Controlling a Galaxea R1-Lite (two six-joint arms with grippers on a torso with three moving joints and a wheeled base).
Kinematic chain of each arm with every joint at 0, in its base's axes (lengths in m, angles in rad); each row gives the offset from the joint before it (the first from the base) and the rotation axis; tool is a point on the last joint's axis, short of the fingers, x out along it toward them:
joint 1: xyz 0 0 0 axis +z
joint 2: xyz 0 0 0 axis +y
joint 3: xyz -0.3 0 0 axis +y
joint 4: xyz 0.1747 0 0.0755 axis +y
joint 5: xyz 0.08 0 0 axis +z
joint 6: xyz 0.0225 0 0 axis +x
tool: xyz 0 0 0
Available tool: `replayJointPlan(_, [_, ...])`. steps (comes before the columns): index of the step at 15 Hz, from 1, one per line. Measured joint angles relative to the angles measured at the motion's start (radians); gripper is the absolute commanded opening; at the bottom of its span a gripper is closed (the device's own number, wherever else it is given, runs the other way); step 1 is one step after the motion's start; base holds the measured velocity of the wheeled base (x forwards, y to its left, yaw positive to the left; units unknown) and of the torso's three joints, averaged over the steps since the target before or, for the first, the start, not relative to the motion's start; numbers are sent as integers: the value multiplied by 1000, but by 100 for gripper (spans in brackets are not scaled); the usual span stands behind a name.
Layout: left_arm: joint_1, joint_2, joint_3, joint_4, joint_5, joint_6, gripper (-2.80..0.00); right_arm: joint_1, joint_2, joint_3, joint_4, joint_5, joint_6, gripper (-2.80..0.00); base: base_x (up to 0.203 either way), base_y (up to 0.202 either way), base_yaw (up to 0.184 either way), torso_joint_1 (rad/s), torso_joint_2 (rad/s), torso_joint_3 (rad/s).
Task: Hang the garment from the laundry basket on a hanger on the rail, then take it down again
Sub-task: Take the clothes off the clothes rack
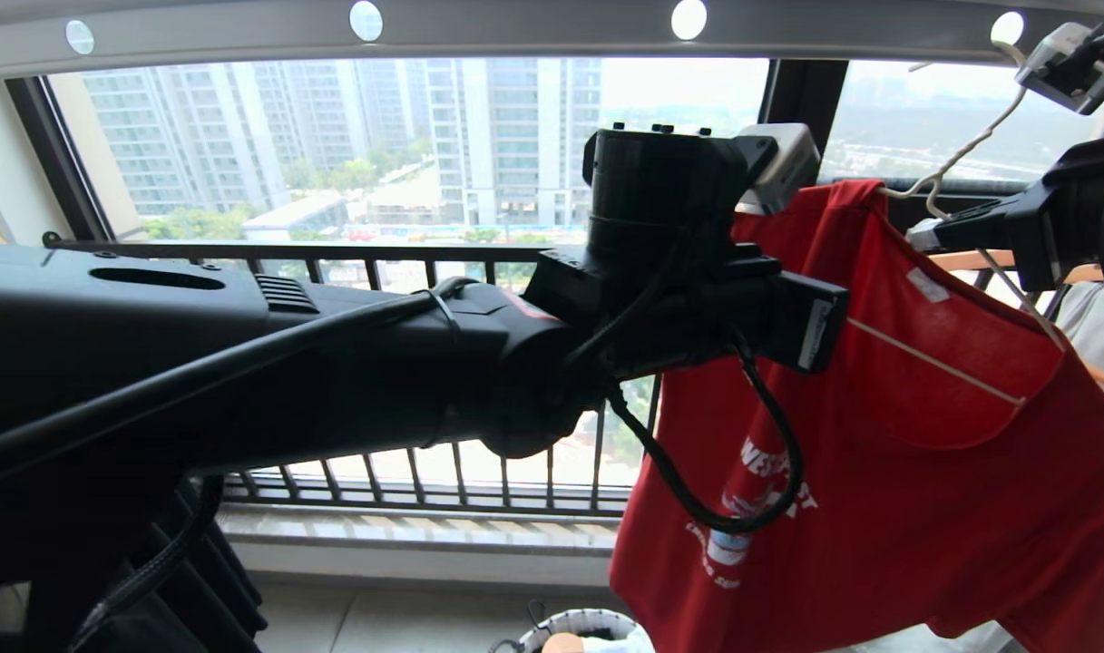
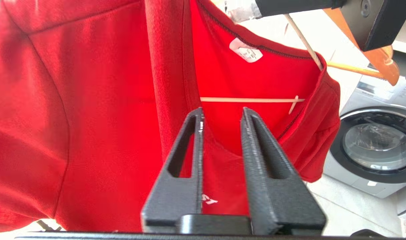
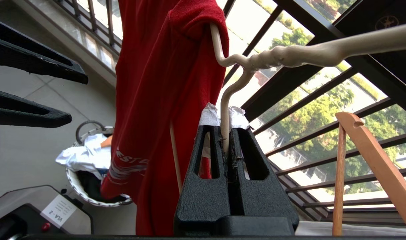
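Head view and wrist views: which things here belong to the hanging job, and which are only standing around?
Belong to the job:
- red T-shirt
- wire hanger, held by the right pincer
- left pincer, open beside the shirt
- rail
- laundry basket

Only standing around:
- wooden hanger
- washing machine
- white cloth
- window railing

1. In the head view, we see the left arm (image 1: 334,363) covering the red T-shirt's (image 1: 923,435) left side and part of its white lettering.
2. The laundry basket (image 1: 588,626) is cut off by the bottom edge there.
3. The wire hanger's (image 3: 229,100) hook runs past the right wrist view's right edge.
4. The washing machine (image 2: 373,146) is cropped at the left wrist view's right edge.
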Motion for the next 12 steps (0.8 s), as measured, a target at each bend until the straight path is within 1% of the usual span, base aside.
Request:
replayJointPlan(3, [-6, -9, -10, -4, 56, 11, 0, 6, -11, 0, 4, 0, 0, -280, 0, 0, 0, 0, 0, 0])
replayJointPlan(7, [-7, 15, -70, -9, 76, 18, 0, 13, -24, 3, 4, 1, 0, -280, 0, 0, 0, 0, 0, 0])
replayJointPlan(10, [-10, 50, -104, -34, 127, 64, 0, 17, -36, 4, 5, 2, 0, -280, 0, 0, 0, 0, 0, 0])
replayJointPlan(12, [-11, 72, -125, -43, 133, 72, 0, 20, -43, 9, 5, 2, 0, -280, 0, 0, 0, 0, 0, 0])
